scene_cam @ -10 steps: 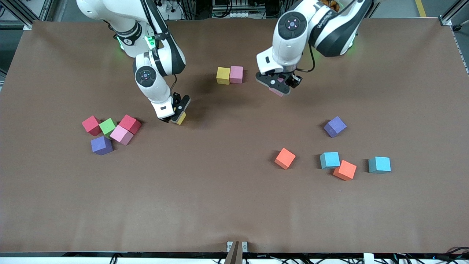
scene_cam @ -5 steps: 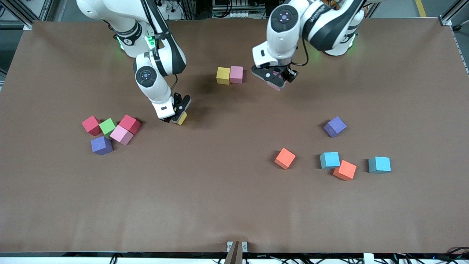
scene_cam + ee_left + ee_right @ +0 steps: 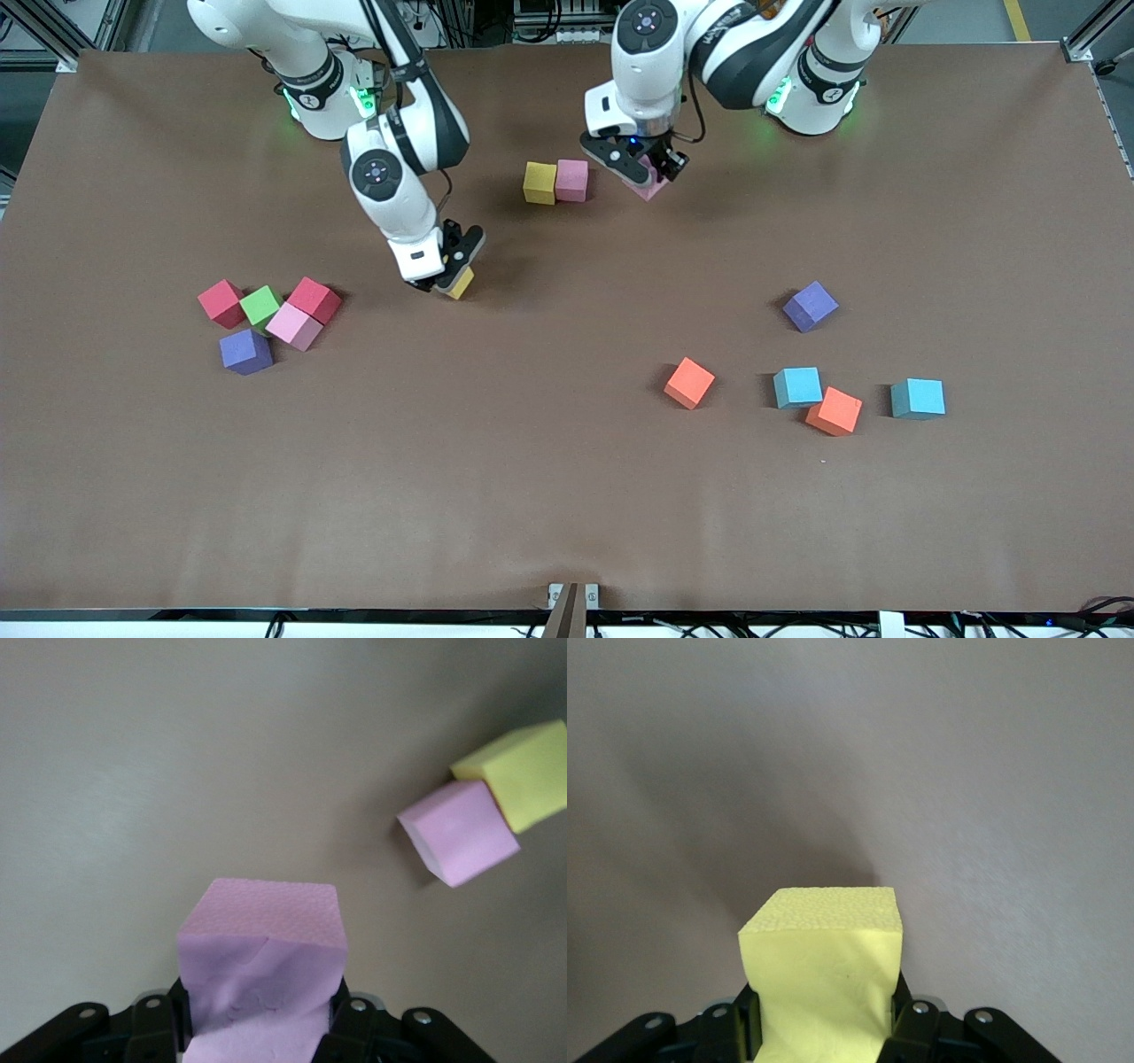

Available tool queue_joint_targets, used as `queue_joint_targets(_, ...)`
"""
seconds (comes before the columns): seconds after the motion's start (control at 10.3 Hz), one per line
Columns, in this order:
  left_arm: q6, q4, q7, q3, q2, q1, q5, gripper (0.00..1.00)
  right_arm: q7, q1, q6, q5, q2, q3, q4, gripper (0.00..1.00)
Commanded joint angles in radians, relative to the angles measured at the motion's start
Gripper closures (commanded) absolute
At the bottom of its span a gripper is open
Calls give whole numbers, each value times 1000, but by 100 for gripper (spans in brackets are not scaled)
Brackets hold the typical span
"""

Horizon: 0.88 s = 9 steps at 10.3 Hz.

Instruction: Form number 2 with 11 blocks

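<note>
My left gripper (image 3: pixel 645 175) is shut on a pink block (image 3: pixel 654 188) and hangs over the table beside a pair of blocks. In that pair a yellow block (image 3: pixel 539 182) and a pink block (image 3: pixel 571 180) stand side by side, touching. The left wrist view shows the held pink block (image 3: pixel 261 943) between the jaws of the left gripper (image 3: pixel 261 1014), with the pink one (image 3: pixel 459 833) and the yellow one (image 3: pixel 523 775) farther off. My right gripper (image 3: pixel 450 273) is shut on a yellow block (image 3: pixel 460 283) just above bare table; it shows at the bottom middle of the right wrist view (image 3: pixel 824 961). No number 2 is in view.
Toward the right arm's end lies a cluster: two red blocks (image 3: pixel 221 303) (image 3: pixel 314 299), a green (image 3: pixel 260 305), a pink (image 3: pixel 293 326) and a purple (image 3: pixel 245 351). Toward the left arm's end lie a purple block (image 3: pixel 810 307), two orange (image 3: pixel 689 383) (image 3: pixel 834 411) and two light blue (image 3: pixel 796 387) (image 3: pixel 917 398).
My left gripper has carried the pink block toward the yellow and pink pair and the robots' bases. My right gripper has shifted a little toward the left arm's end with the yellow block.
</note>
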Motion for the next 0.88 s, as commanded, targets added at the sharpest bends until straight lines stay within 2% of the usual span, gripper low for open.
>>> queue_joint_targets(0.0, 98, -86, -42, -73, -40, -2, -29, 100, 90, 49, -15, 16, -8, -6, 16, 65)
queue_joint_targets(0.29, 190, -151, -41, -121, -42, -8, -28, 100, 273, 102, -15, 16, -6, -6, 37, 65)
queue_joint_targets(0.78, 379, -229, 25, -129, -33, -31, -25, 100, 735, 188, -56, 11, 18, -8, 109, 66)
